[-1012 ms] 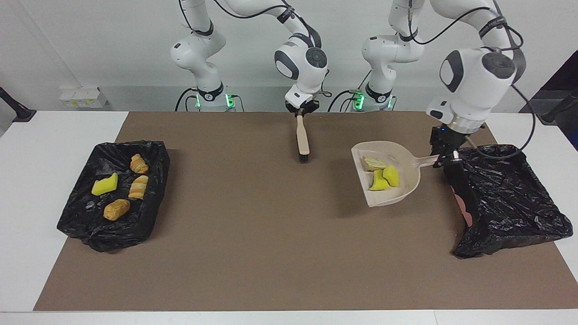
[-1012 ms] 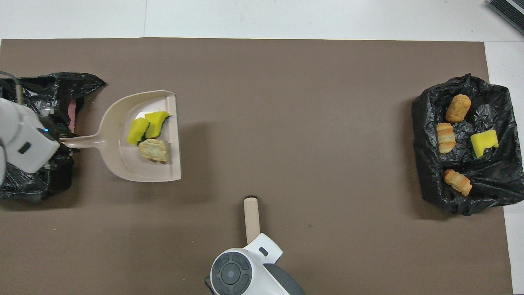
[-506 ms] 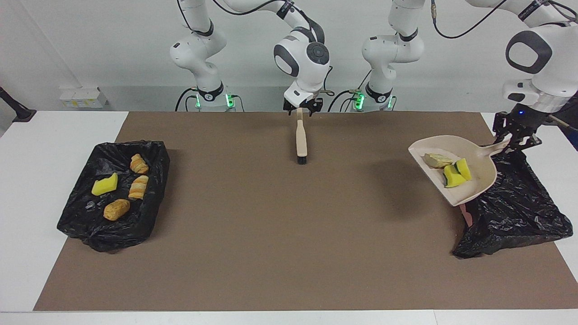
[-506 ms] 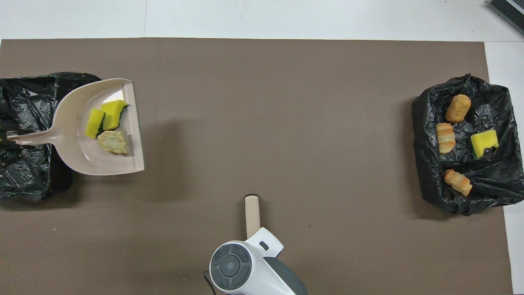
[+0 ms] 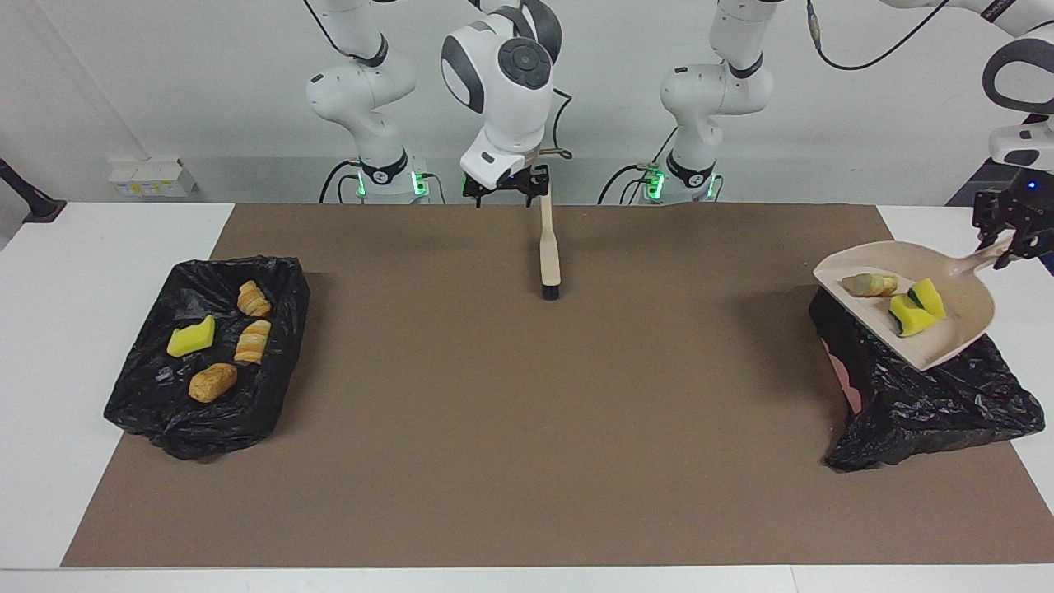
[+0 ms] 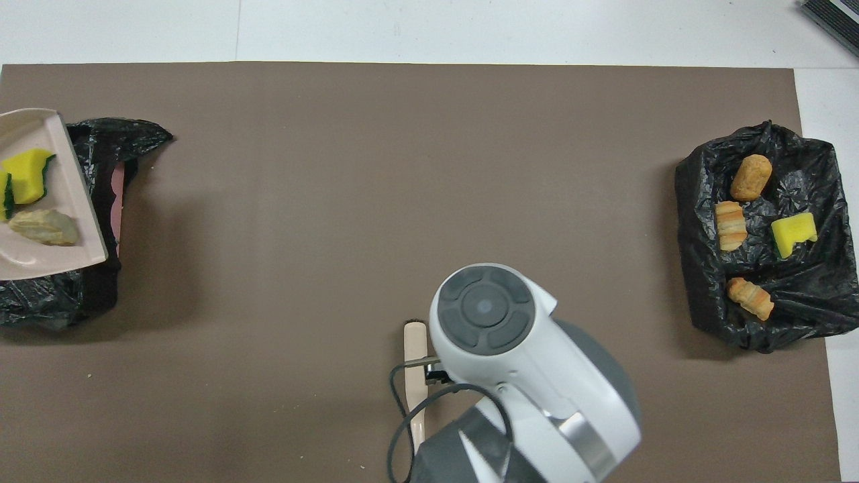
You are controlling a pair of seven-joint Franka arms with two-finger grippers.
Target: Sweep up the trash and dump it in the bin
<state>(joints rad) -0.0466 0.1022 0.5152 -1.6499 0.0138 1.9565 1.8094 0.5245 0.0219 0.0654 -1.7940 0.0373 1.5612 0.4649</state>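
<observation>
The dustpan [image 5: 939, 317] hangs in the air over the black bin bag [image 5: 930, 387] at the left arm's end of the tabletop [image 5: 527, 461], its open lip tipped slightly down. The left pincer [image 5: 1006, 239] is clamped on the end of the dustpan's handle, above the edge of that bin bag.

Three pieces of trash [image 5: 902, 301] lie in the pan: a tan bread-like lump [image 5: 869, 285] near the lip and two yellow sponge pieces [image 5: 916, 306], touching each other, deeper in toward the handle (the overhead view shows them only at its edge).

The brush [image 5: 549, 251] lies flat on the brown mat [image 5: 527, 428], well apart from the bin bag, toward the middle of the tabletop and close to the robots, bristles pointing away from them. The right pincer [image 5: 505, 188] is up in the air to the side of the brush, toward the second tray, its fingers spread apart and gripping nothing.

A second bag-lined tray [image 5: 210, 354] sits at the right arm's end, as far from the bin bag as the mat allows. In it lie one yellow sponge piece [image 5: 191, 338] and three orange-brown bread lumps [image 5: 247, 329].
</observation>
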